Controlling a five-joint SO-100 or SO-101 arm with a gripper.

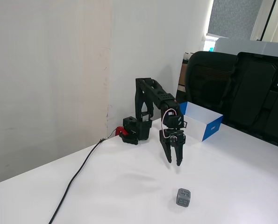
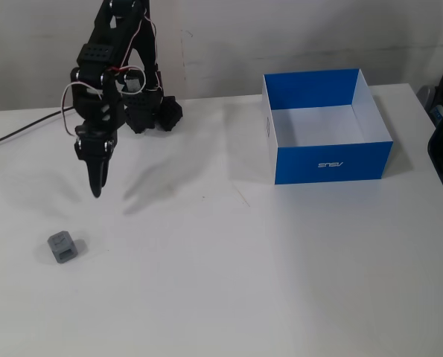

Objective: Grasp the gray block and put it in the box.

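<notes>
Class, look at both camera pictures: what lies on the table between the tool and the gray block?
Nothing. In both fixed views, only bare white table separates the tool from the gray block.

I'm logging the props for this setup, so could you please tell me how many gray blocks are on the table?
1. The single small dark gray cube lies on the white table near its front left in a fixed view, apart from the blue open-top box. None looks hidden.
</notes>
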